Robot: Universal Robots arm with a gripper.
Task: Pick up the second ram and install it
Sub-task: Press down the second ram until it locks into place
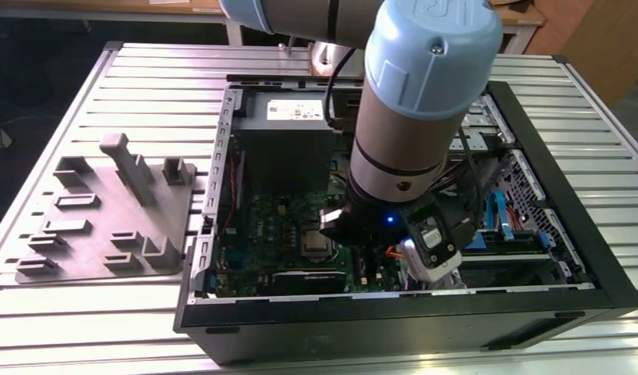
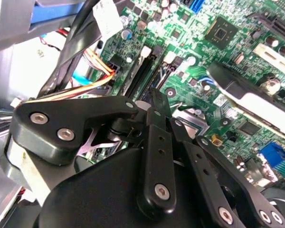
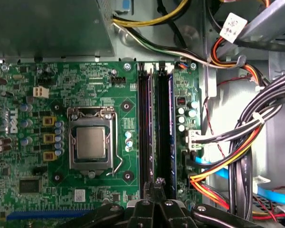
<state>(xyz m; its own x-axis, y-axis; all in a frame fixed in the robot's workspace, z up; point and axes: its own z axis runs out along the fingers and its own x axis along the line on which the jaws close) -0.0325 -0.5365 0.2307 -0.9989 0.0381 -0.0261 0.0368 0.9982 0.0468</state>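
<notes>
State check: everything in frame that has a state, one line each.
gripper: shut, nothing seen between its fingers, over the end of the memory slots.
ram stick: standing edge-on in a slot; first or second, cannot tell.
black memory slots: beside the stick, look empty.
processor socket: lever down, chip bare, no cooler.
computer case: on its side, panel off.

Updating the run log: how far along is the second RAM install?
Done: one blue-edged stick stands among the memory slots. In hand: the claw is shut, low over their end, nothing visible between its tips. Left: whether that stick is the second ram, fully seated, cannot be told.
</notes>
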